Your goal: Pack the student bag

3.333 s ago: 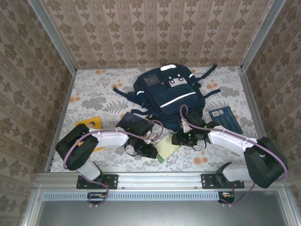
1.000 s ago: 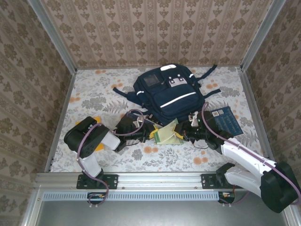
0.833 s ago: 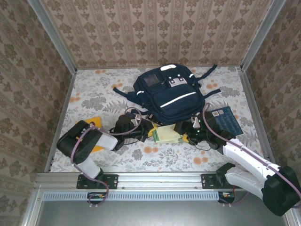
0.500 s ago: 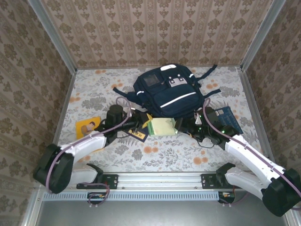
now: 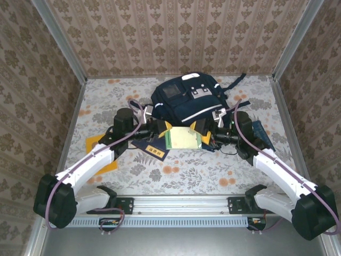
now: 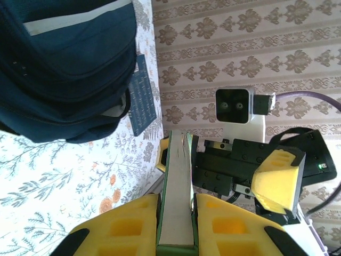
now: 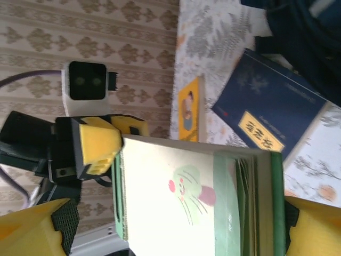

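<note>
From above, the green notebook hid the near edge of the student bag. Left of the bag, the left arm covered part of a yellow booklet; right of it, the right arm crossed a blue card. The left wrist view cut the bag off at top and left.

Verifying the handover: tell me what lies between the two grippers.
A pale green notebook: the top view shows it between the left gripper and the right gripper, just in front of the student bag.
</note>
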`<action>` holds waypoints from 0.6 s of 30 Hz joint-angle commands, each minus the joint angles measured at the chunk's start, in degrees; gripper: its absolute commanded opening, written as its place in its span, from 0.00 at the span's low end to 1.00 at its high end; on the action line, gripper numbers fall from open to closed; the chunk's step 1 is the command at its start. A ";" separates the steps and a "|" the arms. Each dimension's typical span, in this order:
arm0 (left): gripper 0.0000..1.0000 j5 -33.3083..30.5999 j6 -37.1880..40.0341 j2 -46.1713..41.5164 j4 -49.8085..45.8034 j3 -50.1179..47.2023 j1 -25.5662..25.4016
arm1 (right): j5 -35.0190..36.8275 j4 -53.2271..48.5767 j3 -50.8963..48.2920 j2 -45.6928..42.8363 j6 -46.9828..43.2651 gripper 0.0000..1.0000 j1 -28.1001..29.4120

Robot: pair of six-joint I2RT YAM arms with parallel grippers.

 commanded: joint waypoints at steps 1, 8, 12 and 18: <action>0.04 3.31 1.48 -0.11 0.97 3.27 0.28 | -4.05 11.74 0.01 0.19 5.06 0.90 -0.22; 0.02 3.31 1.39 0.29 1.40 4.20 0.28 | -3.58 19.27 -3.73 -0.45 9.93 0.59 -0.29; 0.02 3.13 1.68 1.27 1.27 4.61 0.29 | -1.95 20.21 -5.66 -1.93 11.28 0.34 -0.29; 0.19 3.15 8.10 4.92 -5.11 9.32 -0.42 | 0.28 16.47 -7.07 -4.54 10.34 0.09 -0.66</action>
